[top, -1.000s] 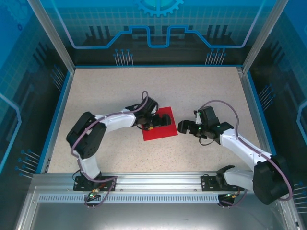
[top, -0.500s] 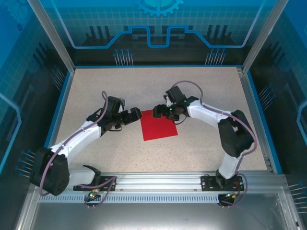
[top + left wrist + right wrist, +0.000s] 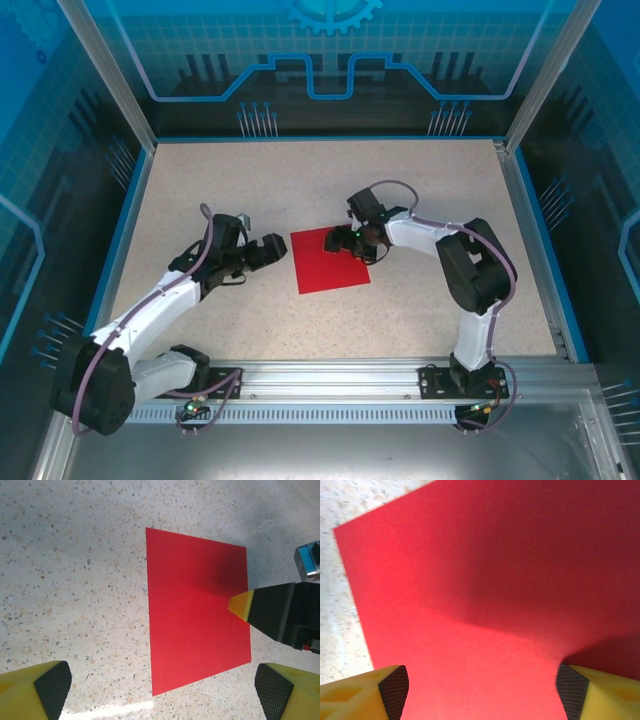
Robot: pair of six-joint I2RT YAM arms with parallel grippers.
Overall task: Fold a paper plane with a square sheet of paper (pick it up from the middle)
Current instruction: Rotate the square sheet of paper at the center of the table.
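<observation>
Square sheet of paper: bright red, plain, lying flat near the middle of the surface, turned a little off square to the edges.

Right pincer: over the sheet's 12–1 o'clock part, its arm reaching in from 3 o'clock. Jaws apart. In the right wrist view the sheet spreads out under the pincer and runs between the two pads, which sit at 7 and 5 o'clock. A shadowed bend runs across the paper toward the 5 o'clock pad; cannot tell whether the paper is lifted there. A strip of speckled surface shows at 9 o'clock.

Left pincer: at 9 o'clock of the sheet, just beside its edge and off the paper. Jaws wide apart, nothing between them. In the left wrist view the sheet lies at 12 o'clock ahead of the pincer, its near corner roughly between the pads. The right pincer comes in at 3 o'clock, its yellow fingertip on the sheet's edge there.

Surface: beige, speckled, with a blue border. Aluminium rail at 6 o'clock carries both arm bases.

Room: enclosure of translucent blue panels printed with line and gear patterns, held in metal posts.
</observation>
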